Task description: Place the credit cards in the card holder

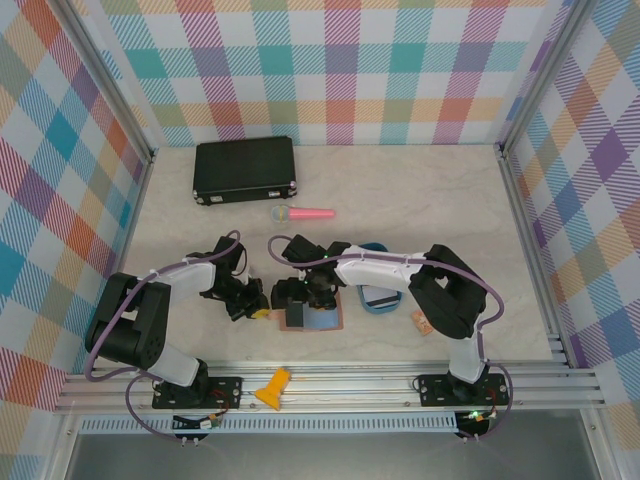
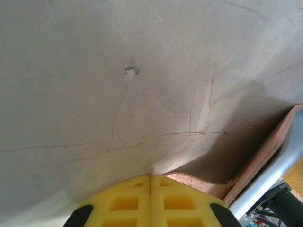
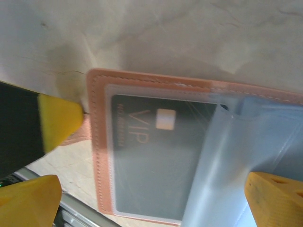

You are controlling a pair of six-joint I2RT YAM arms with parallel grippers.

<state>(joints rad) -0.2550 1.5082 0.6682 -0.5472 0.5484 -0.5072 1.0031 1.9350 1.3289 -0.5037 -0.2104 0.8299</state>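
Beige marbled desk [image 1: 400, 190], plaid walls [image 1: 340, 70], open pinkish card holder [image 3: 97, 142], dark VIP card [image 3: 156, 156] sleeved, left jaws closed, right jaws apart.

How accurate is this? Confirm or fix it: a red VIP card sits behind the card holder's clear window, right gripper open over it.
Only the colour is wrong: the right wrist view shows a dark VIP card behind the card holder's clear window, right gripper open over it.

Overhead view faces down the table [image 1: 430, 200]; 2 wrist views closely share the card holder [image 3: 99, 156].
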